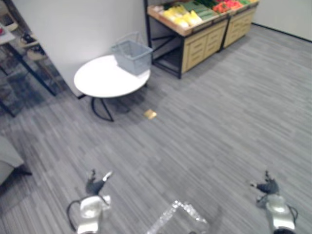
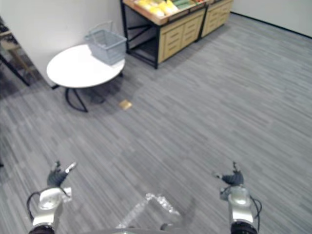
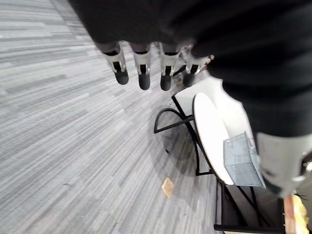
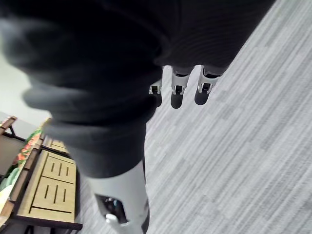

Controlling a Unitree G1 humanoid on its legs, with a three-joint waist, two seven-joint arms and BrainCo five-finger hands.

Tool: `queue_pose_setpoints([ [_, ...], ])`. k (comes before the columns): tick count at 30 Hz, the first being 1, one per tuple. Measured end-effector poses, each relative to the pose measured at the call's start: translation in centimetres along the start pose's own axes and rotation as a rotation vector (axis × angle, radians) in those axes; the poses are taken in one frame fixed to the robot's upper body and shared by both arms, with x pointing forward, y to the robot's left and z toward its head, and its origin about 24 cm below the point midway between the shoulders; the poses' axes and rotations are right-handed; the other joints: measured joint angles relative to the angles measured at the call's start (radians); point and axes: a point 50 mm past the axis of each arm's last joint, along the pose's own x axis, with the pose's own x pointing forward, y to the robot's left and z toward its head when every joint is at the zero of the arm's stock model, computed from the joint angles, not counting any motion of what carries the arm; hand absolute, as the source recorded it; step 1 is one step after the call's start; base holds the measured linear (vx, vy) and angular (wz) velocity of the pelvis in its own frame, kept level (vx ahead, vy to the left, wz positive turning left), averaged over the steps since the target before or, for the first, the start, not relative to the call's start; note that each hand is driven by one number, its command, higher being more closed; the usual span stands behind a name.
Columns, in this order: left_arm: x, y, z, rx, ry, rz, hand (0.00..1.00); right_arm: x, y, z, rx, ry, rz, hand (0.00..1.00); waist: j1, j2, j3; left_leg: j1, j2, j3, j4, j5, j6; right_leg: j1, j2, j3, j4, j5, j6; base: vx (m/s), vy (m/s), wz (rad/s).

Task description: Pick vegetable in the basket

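While left hand (image 1: pixel 95 185) and right hand (image 1: pixel 267 188) hang low over floor (image 1: pixel 219 122), both loosely open, nothing held, grey basket (image 1: pixel 131 54) sits on white round table (image 1: pixel 102 80); vegetables (image 1: pixel 187 13) lie on wooden stand (image 1: pixel 202 41) beyond, well apart.

Open floor (image 1: pixel 219 122) ahead, table (image 1: pixel 100 80) w/ basket (image 1: pixel 131 56) left

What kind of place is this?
Probably a shop, or a room set up like one: a wooden stand holds yellow, green and red produce, and a grey mesh shopping basket sits on a round white table.
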Motion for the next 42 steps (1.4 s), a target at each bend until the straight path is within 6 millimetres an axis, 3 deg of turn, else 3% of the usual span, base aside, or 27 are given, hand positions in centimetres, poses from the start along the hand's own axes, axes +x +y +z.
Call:
queue_pose_setpoints([
  [3,0.4,0.2,1.0,-0.034,-0.033,0.005,0.0,0.0,0.1,0.2,-0.026,-0.012,0.036,0.0,-0.002,0.0,0.0,0.0,0.0,0.003,0.01,-0.002,-0.003,0.003,-0.003,-0.001,0.002,0.0,0.0,0.01,-0.014,-0.03],
  [14,0.2,-0.4,0.8,-0.019,-0.031,-0.029,0.0,-0.1,0.2,0.4,-0.058,-0.029,0.084,0.0,-0.006,0.017,-0.007,-0.024,0.002,-0.021,0.038,-0.002,-0.003,-0.02,-0.009,-0.032,0.043,-0.004,-0.002,-0.03,-0.021,0.06],
  [24,-0.1,-0.5,0.3,-0.012,-0.016,-0.034,0.0,-0.2,0.0,0.6,-0.058,-0.042,0.076,0.0,-0.007,0.014,-0.009,-0.102,0.001,-0.024,0.058,-0.005,0.003,-0.143,-0.028,-0.056,0.18,-0.096,-0.019,-0.08,-0.047,0.07],
  [26,-0.4,-0.4,-0.2,-0.011,0.001,-0.033,0.0,-0.3,0.1,0.4,-0.064,-0.036,0.079,0.0,-0.007,0.019,-0.006,-0.183,0.048,-0.012,0.258,-0.103,-0.01,-0.156,-0.014,-0.055,0.219,-0.144,-0.031,-0.04,-0.099,-0.03],
  [27,-0.5,-0.4,-0.5,-0.01,0.008,-0.032,0.0,-0.4,0.1,0.2,-0.07,-0.032,0.083,0.0,-0.004,0.021,-0.004,-0.205,0.07,-0.001,0.33,-0.123,-0.011,-0.145,-0.006,-0.053,0.22,-0.15,-0.041,0.0,-0.102,-0.13],
  [28,-0.7,-0.3,-0.9,-0.011,0.021,-0.03,0.0,-0.7,0.4,-0.3,-0.087,-0.021,0.101,0.0,-0.003,0.016,0.005,-0.263,0.113,0.013,0.521,-0.133,-0.015,-0.116,0.004,-0.051,0.22,-0.16,-0.052,0.04,-0.104,-0.18],
  [29,-1.1,-0.3,-1.2,-0.04,0.033,-0.027,0.0,-0.8,0.3,-0.2,-0.103,-0.029,0.108,0.0,0.0,0.019,0.018,-0.324,0.16,0.016,0.709,-0.104,-0.008,-0.081,0.017,-0.046,0.221,-0.17,-0.061,0.09,-0.096,-0.25],
  [31,-1.6,-0.5,-1.8,-0.057,0.052,-0.027,0.0,-0.8,-0.1,0.4,-0.115,-0.056,0.098,0.0,0.004,0.016,0.037,-0.389,0.201,0.035,0.866,-0.093,-0.002,-0.047,0.023,-0.026,0.225,-0.184,-0.073,0.16,-0.016,-0.28],
  [34,-1.5,-0.8,-1.3,-0.069,0.034,-0.031,0.0,-0.5,-0.9,1.5,-0.132,-0.096,0.074,0.0,0.007,0.014,0.039,-0.471,0.182,0.069,0.747,-0.134,-0.013,-0.038,-0.011,0.012,0.213,-0.203,-0.06,0.24,0.08,-0.32],
  [35,-1.4,-0.8,-0.9,-0.073,0.014,-0.031,0.0,-0.3,-1.1,1.8,-0.139,-0.103,0.069,0.0,0.012,0.012,0.038,-0.491,0.154,0.085,0.6,-0.118,-0.017,-0.037,-0.031,0.024,0.191,-0.206,-0.054,0.3,0.135,-0.25],
  [38,-1.2,-0.9,-0.3,-0.08,-0.009,-0.032,0.0,-0.1,-1.5,2.4,-0.155,-0.121,0.064,0.0,0.017,0.012,0.039,-0.521,0.102,0.089,0.211,0.041,-0.012,0.001,-0.062,0.031,0.125,-0.221,-0.012,0.38,0.202,-0.12],
  [39,-1.2,-1.0,-0.2,-0.081,-0.01,-0.032,0.0,0.0,-1.4,2.7,-0.162,-0.129,0.069,0.0,0.019,0.015,0.038,-0.526,0.103,0.09,0.168,0.06,-0.013,0.013,-0.062,0.033,0.115,-0.221,0.006,0.48,0.294,-0.19],
  [40,-1.1,-1.0,-0.1,-0.082,-0.012,-0.032,0.0,0.1,-1.0,2.9,-0.173,-0.137,0.083,0.0,0.031,0.012,0.038,-0.526,0.107,0.089,0.177,0.125,0.001,0.042,-0.074,0.043,0.11,-0.238,0.041,0.53,0.289,-0.35],
  [41,-1.2,-1.1,-0.2,-0.085,-0.009,-0.034,0.0,0.1,-0.5,2.9,-0.171,-0.139,0.1,0.0,0.051,-0.027,0.03,-0.522,0.075,0.089,0.208,0.155,0.035,0.046,-0.117,0.058,0.127,-0.251,0.057,0.54,0.275,-0.43],
  [42,-1.2,-1.3,-0.3,-0.088,-0.005,-0.036,0.0,0.0,-0.3,2.9,-0.173,-0.139,0.109,0.0,0.06,-0.045,0.028,-0.522,0.062,0.089,0.224,0.157,0.063,0.04,-0.135,0.068,0.152,-0.251,0.057,0.59,0.24,-0.32],
])
